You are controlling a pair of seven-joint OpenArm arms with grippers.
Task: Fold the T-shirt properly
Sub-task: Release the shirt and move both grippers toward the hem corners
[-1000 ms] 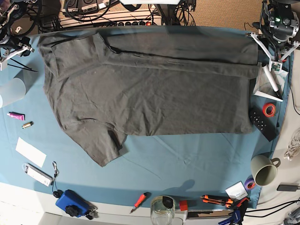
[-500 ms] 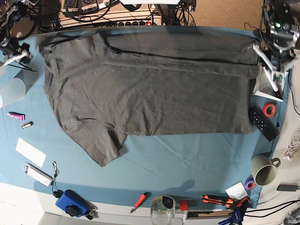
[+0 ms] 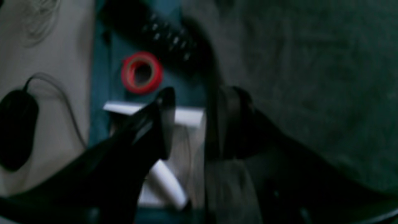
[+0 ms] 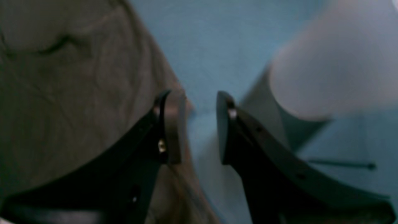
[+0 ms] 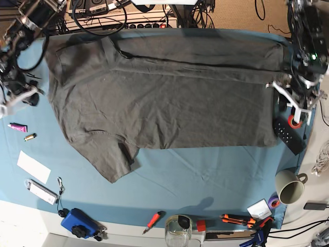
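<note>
The dark grey-brown T-shirt (image 5: 164,98) lies spread flat on the blue table cloth (image 5: 205,175), with its far long edge folded over and one sleeve (image 5: 113,162) sticking out toward the front. In the base view my left gripper (image 5: 288,98) hangs at the shirt's right edge. The left wrist view shows this gripper (image 3: 197,121) open, straddling the shirt's edge (image 3: 279,62). My right gripper (image 5: 18,99) is beside the shirt's left edge. In the right wrist view it (image 4: 197,124) stands open over bare cloth, one finger (image 4: 171,127) over the shirt's border (image 4: 62,93).
A red tape roll (image 5: 294,121) and a black remote (image 5: 288,135) lie just right of the shirt. A white cup (image 4: 335,62) stands near the right gripper. A mug (image 5: 290,186), a jar (image 5: 178,230), a screwdriver (image 5: 152,220) and a blue device (image 5: 79,222) line the front.
Both arms have come forward from the table's far corners along the shirt's sides. The jaws stand as before.
</note>
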